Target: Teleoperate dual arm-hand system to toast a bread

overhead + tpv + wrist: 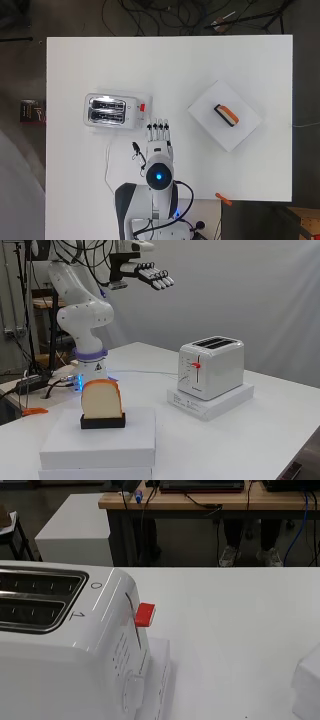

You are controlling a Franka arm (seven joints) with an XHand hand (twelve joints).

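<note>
Robot hand poised high above the table, bread and toaster apart below.

Nearest in the side view, a slice of bread with an orange-brown crust (pixel 102 399) stands upright in a small black holder (pixel 102 421) on a flat white box (pixel 100 444). Farther back, well apart from it, the white two-slot toaster (pixel 212 367) sits on a thin white slab (pixel 210 400), its red lever (pixel 198 365) up and both slots empty. Above, the black and white hand (pixel 150 274) hangs in the air with fingers straight and side by side, holding nothing.
</note>
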